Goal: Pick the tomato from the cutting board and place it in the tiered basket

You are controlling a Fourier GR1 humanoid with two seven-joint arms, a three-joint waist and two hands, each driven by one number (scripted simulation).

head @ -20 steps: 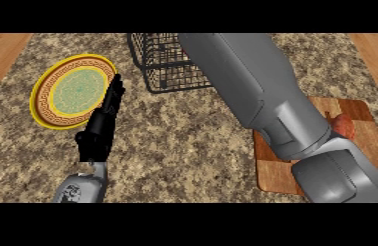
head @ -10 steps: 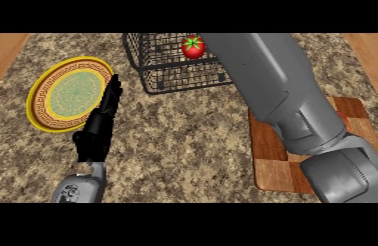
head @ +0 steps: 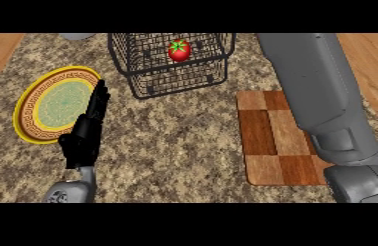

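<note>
red round tomato (head: 179,50) now sits in the black wire tiered basket (head: 140,75), placement looks done; right arm pulling back, its hand unseen; left hand (head: 87,127) open, empty.

one tomato (head: 179,50), one basket (head: 140,75), one plate (head: 29,102)

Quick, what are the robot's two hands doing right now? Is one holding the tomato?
Left hand: open, fingers straight, holding nothing, beside the plate.
Right hand: not in view; only its grey forearm shows.
The tomato sits in the basket.
</note>
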